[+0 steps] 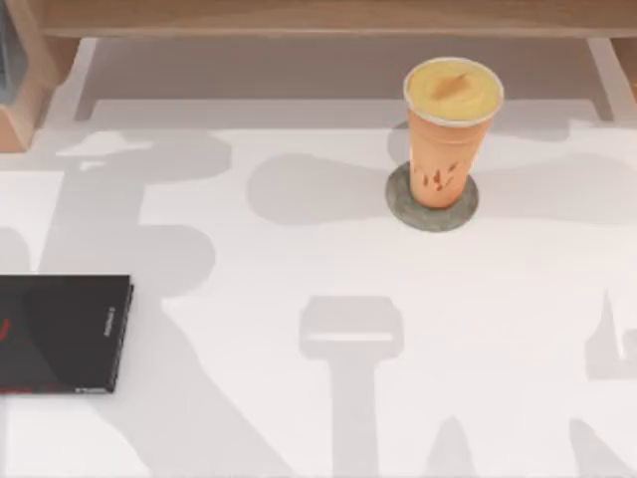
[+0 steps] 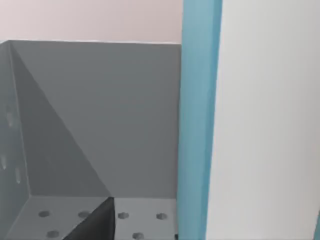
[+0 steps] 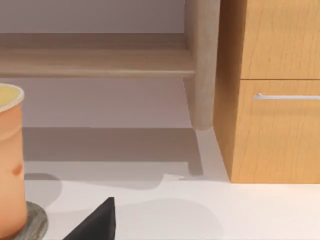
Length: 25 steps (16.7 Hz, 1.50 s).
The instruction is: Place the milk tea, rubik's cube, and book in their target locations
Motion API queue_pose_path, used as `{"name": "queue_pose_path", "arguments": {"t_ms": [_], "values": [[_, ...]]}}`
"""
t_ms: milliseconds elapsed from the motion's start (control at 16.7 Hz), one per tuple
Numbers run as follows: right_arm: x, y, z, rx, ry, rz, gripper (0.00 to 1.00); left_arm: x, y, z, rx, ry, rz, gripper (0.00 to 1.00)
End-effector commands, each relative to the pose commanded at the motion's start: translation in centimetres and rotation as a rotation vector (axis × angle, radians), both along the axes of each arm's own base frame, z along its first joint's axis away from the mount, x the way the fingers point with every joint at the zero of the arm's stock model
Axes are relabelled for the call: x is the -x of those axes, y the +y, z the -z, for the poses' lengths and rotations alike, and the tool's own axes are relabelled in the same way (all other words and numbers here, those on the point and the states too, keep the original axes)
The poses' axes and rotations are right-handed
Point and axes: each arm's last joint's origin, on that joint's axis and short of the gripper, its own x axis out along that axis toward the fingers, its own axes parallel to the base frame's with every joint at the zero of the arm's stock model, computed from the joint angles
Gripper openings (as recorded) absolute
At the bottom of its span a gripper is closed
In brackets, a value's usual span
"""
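Note:
The milk tea (image 1: 453, 129), an orange tapered cup with a yellow top, stands upright on a round grey coaster (image 1: 431, 214) at the back right of the table. In the right wrist view the milk tea (image 3: 10, 165) is close by, beside a dark part of my right gripper (image 3: 95, 222). The left wrist view looks at the book (image 2: 197, 125), its teal cover and white page edges upright and very near, inside a grey perforated holder (image 2: 100, 125). A dark part of my left gripper (image 2: 95, 225) sits low beside it. The rubik's cube is out of view.
A thin black book (image 1: 60, 334) lies flat at the table's left edge. A wooden shelf (image 1: 318, 18) runs along the back. A wooden cabinet with a drawer handle (image 3: 275, 100) and a wooden leg (image 3: 202, 65) stand behind the cup.

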Motion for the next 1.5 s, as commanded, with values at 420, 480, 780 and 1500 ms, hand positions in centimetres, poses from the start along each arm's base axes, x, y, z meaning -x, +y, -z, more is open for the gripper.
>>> {"name": "queue_pose_path", "arguments": {"t_ms": [420,480,780,1500], "values": [[0.0,0.0,0.0,0.000,0.000,0.000,1.00,-2.7,0.1,0.0,0.000,-0.001,-0.001,1.00],[0.0,0.0,0.0,0.000,0.000,0.000,1.00,-2.7,0.1,0.0,0.000,-0.001,-0.001,1.00],[0.0,0.0,0.0,0.000,0.000,0.000,1.00,-2.7,0.1,0.0,0.000,-0.001,-0.001,0.77],[0.0,0.0,0.0,0.000,0.000,0.000,1.00,-2.7,0.1,0.0,0.000,-0.001,-0.001,0.00]]}}
